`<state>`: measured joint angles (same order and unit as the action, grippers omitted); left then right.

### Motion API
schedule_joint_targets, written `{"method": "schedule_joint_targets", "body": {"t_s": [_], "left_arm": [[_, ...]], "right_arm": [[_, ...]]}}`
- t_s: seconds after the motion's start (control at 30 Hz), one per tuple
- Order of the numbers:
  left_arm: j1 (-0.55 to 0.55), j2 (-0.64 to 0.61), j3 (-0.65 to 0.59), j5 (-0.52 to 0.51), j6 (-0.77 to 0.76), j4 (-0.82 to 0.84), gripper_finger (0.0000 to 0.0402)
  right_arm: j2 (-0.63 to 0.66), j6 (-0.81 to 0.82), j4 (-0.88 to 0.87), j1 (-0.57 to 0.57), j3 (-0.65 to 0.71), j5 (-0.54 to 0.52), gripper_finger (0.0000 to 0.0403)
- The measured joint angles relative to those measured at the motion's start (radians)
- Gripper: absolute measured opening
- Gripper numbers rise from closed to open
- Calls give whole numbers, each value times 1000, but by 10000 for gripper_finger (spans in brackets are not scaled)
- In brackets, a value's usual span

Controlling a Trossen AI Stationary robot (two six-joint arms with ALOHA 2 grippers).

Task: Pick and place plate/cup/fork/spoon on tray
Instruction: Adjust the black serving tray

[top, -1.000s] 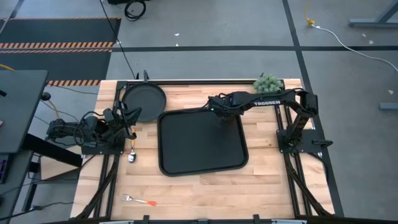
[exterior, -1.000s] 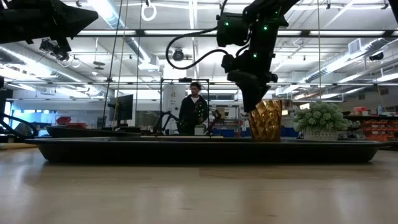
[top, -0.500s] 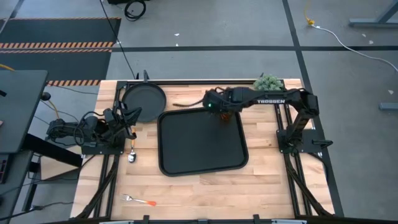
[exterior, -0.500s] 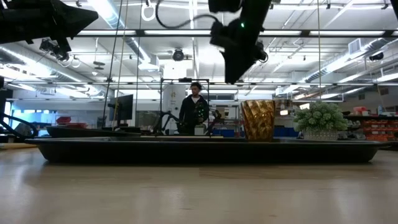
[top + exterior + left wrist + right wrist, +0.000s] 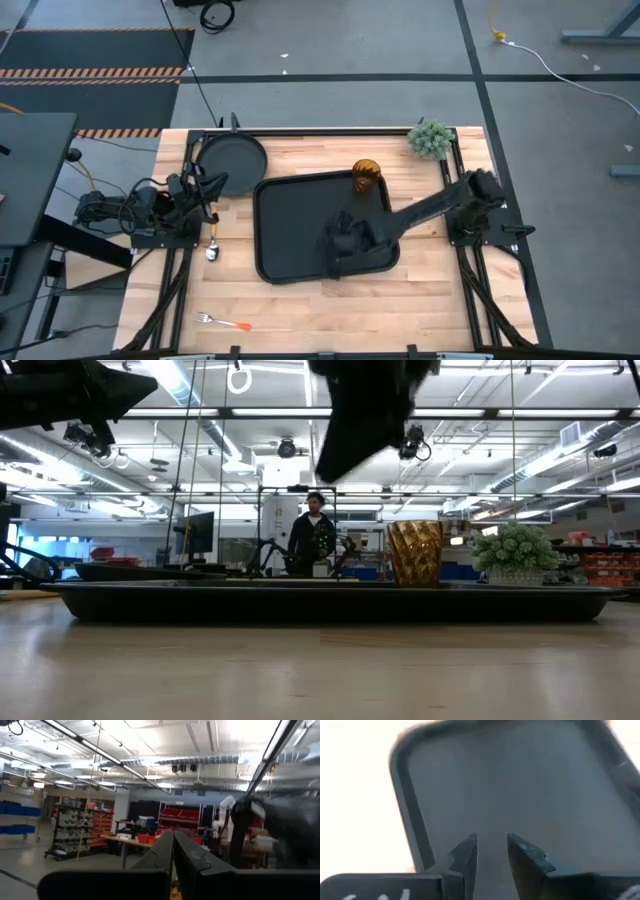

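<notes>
Parted by a narrow gap and holding nothing, the jaws of the right gripper (image 5: 490, 851) hang above the black tray (image 5: 290, 215), near its lower right in the high view. The left gripper (image 5: 173, 851) has its jaws pressed together, empty, parked at the table's left edge. The amber cup (image 5: 366, 174) stands upright on the tray's upper right corner, well apart from the right gripper. Upper left, the round plate (image 5: 232, 161) sits off the tray, just beside its corner. The spoon (image 5: 212, 247) lies left of the tray; the fork (image 5: 222, 322) lies lower left. Likely risk: an arm carrying the next piece sweeps low and topples the cup.
</notes>
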<state>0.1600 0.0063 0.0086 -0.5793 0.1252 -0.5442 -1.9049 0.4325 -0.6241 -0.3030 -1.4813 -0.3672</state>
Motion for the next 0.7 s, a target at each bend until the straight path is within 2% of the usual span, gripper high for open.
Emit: {"method": "schedule_joint_targets", "body": {"t_s": [0.13,0.3,0.57,0.7], "left_arm": [[0,0,0,0,-17,-16,20],[0,0,0,0,-17,-12,20],[0,0,0,0,-10,-2,20],[0,0,0,0,-9,-1,20]], "right_arm": [[-131,-33,44,-23,3,10,114],[-239,-36,138,-35,2,125,114],[-237,11,124,-50,-9,184,114],[-227,69,175,-50,-9,214,114]]}}
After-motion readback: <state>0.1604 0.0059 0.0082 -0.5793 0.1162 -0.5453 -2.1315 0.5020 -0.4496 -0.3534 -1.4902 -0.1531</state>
